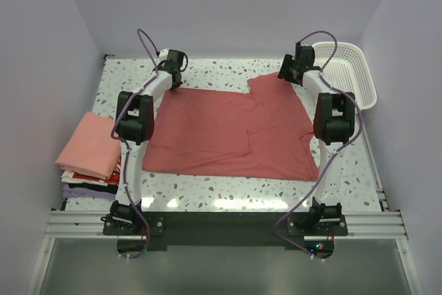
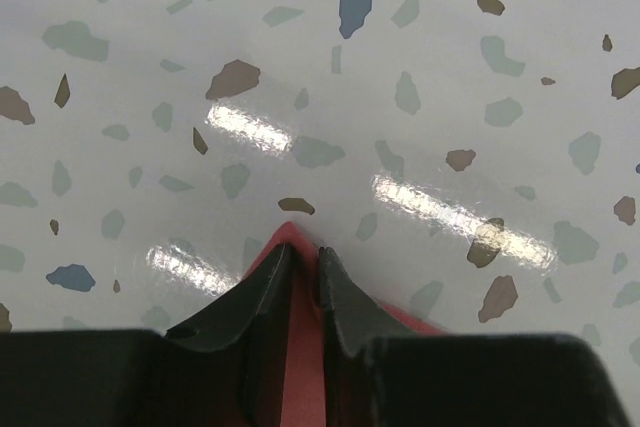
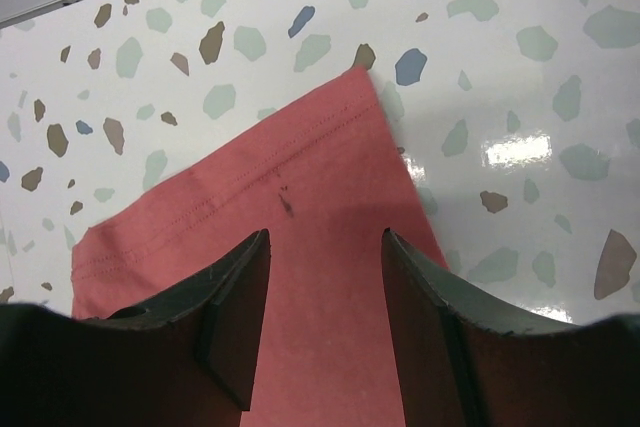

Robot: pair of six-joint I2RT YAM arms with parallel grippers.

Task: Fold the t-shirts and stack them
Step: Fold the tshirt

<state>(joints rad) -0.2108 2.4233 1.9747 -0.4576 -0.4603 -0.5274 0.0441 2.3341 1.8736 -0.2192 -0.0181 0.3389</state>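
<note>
A brick-red t-shirt (image 1: 228,129) lies spread flat in the middle of the speckled table. My left gripper (image 1: 174,67) is at its far left corner. In the left wrist view that gripper (image 2: 305,252) has its jaws drawn close together on the shirt's red corner (image 2: 291,233), which pokes out past the tips. My right gripper (image 1: 286,70) hovers over the far right sleeve. In the right wrist view it (image 3: 325,237) stands open above the hemmed sleeve (image 3: 300,167), with cloth under the gap and nothing pinched. Folded t-shirts are stacked at the left, a salmon-pink one (image 1: 86,144) on top.
A white lattice basket (image 1: 345,74) stands at the far right corner, just behind the right arm. The folded stack sits at the table's left edge beside the left arm's base. Side walls close in the table (image 1: 221,67) left and right.
</note>
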